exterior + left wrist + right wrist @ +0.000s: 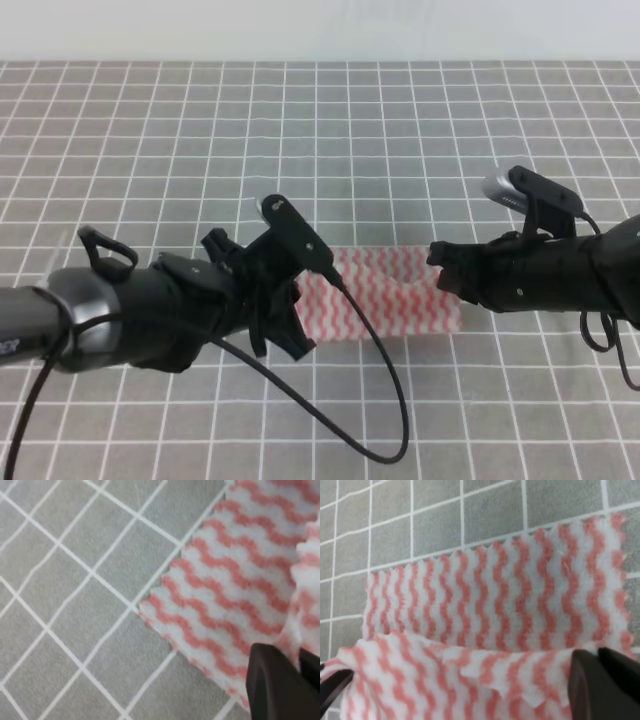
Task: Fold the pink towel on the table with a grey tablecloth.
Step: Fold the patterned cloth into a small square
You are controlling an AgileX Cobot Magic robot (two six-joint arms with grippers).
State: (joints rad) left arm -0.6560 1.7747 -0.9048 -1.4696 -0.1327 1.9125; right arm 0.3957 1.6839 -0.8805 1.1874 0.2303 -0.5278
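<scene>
The pink towel (235,580) fills the frame from twelve round to four o'clock, its wavy stripes running aslant and its pinked edge lying flat on the grey gridded table (75,605). At three o'clock a raised fold of it stands up. The left pincer (295,680) shows dark at five o'clock, its fingers (272,682) closed upon that fold.

Pink towel (395,295) lies mid-table on the table with a grey tablecloth (320,130), near edge lifted over itself. Left gripper (297,315) at its left end, right gripper (440,265) at its right end.
</scene>
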